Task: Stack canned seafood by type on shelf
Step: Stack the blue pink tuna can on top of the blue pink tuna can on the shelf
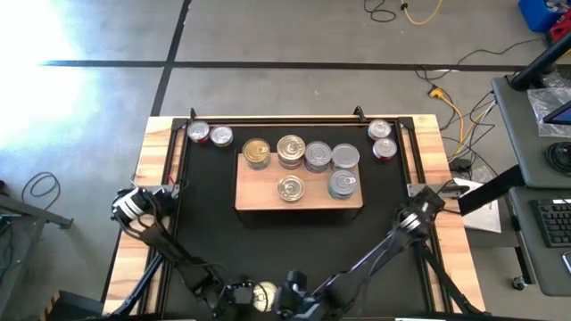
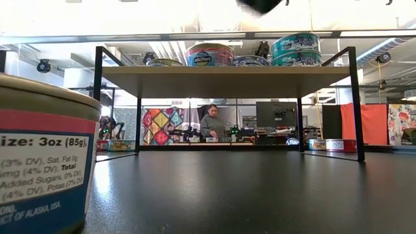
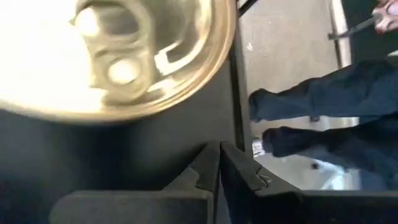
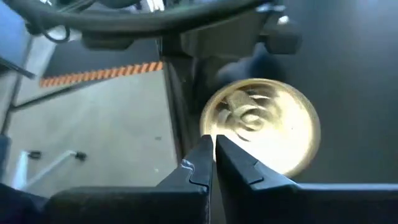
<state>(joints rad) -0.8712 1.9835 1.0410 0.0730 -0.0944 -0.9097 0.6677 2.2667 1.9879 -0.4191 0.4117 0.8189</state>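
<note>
The left gripper (image 3: 219, 163) is sitting at the near edge of the black mat (image 1: 210, 232), low and close to the centre line, with its jaws pressed fully together and nothing between them. Just ahead of it, a gold-lidded tin (image 1: 264, 296) is lying on the mat at the near edge; the left wrist view is showing its pull-tab lid (image 3: 112, 56) close up, apart from the fingertips.

Further out on the left, two tins (image 1: 210, 135) are standing side by side on the mat near the far left corner, beside the shelf (image 1: 259, 192) rather than on it.

The shelf is standing in the middle of the mat, toward the far side. It is carrying a far row of four tins: a gold-lidded tin (image 1: 256, 152), a stacked tin (image 1: 290, 150), and two silver-lidded tins (image 1: 331, 156). Nearer the front edge, one tin (image 1: 290, 188) is sitting near the middle and another stack (image 1: 343, 184) is sitting to its right. The low view is showing the shelf board (image 2: 221, 79) raised on thin black legs, with the tins on top.

Two more tins (image 1: 381, 139) are standing on the mat near the far right corner.

The right gripper (image 4: 212, 152) is resting at the near edge just right of the gold-lidded tin, with its jaws closed and holding nothing.
</note>
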